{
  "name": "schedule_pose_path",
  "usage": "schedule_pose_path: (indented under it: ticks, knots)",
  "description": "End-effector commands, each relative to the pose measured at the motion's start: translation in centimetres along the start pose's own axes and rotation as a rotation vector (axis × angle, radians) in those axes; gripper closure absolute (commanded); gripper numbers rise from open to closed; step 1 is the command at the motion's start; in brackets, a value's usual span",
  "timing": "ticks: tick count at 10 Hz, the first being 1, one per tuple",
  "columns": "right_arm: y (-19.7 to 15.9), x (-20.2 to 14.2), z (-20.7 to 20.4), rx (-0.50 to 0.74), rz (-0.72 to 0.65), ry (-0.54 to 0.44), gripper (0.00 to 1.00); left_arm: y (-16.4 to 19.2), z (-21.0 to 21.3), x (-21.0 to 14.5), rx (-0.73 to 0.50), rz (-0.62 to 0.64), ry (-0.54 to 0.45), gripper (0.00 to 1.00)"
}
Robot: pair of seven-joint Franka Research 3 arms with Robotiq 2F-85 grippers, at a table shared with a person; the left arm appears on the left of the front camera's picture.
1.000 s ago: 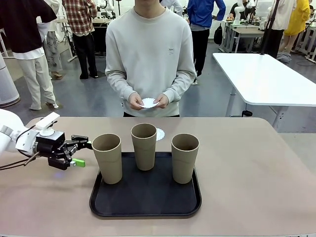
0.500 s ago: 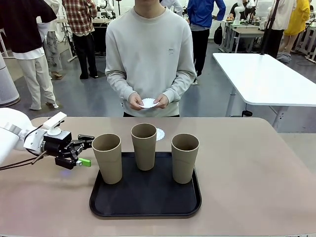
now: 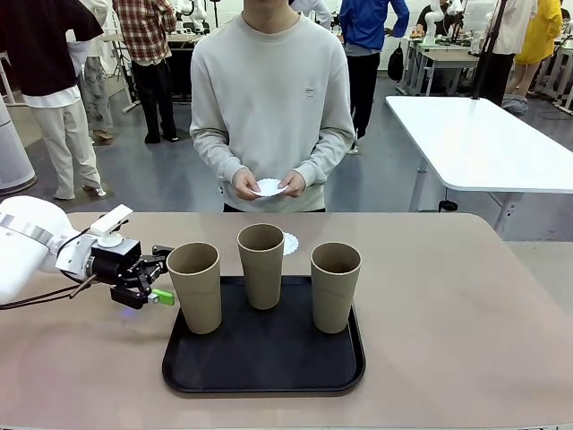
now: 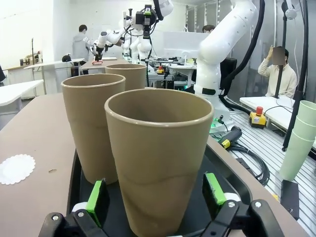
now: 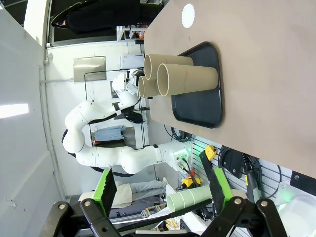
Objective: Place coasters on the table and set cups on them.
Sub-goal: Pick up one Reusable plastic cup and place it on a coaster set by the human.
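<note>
Our left claw point(image 3: 164, 274) at the left cup point(image 3: 195, 291)
It stands spread either side of that cup; our right claw point(image 5: 160, 190) is spread too.

The cups point(image 3: 336, 287) are plain tan-brown and the tray point(image 3: 264, 367) black. The table point(image 3: 448, 305) is beige, the coaster point(image 3: 290, 243) white and lacy-edged.

the cups point(image 3: 194, 291) look like smooth matte tan paper, the tray point(image 3: 269, 363) is black plastic with a faint sheen, the table point(image 3: 448, 305) is dull matte beige, and the coaster point(image 4: 16, 169) is thin lacy white paper
</note>
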State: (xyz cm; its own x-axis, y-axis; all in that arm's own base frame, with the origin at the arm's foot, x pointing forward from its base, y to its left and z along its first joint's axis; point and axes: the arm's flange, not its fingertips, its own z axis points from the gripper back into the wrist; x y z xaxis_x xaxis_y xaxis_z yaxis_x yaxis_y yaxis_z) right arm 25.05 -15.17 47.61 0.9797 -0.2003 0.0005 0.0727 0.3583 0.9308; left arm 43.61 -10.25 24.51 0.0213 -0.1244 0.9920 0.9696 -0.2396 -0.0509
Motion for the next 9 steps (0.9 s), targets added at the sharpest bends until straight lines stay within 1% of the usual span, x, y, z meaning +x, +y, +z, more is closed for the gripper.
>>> schedule_pose_path:
  ticks: [1,4,7,9]
  knots:
    - [0.0,0.1,0.0,0.011,0.006,0.002,0.00,0.6,-1.0,-0.4,0.005,-0.037,0.002,0.00]
    - [0.0,0.1,0.0,0.011,0.006,0.002,0.00,1.1,-2.0,-0.7,-0.027,-0.069,0.014,0.00]
    - [0.0,0.1,0.0,0.011,0.006,0.002,0.00,1.4,-2.8,-1.3,-0.070,-0.070,0.020,0.00]
    - [0.0,0.1,0.0,0.011,0.006,0.002,0.00,1.4,-3.2,-1.4,-0.090,-0.078,0.003,0.00]
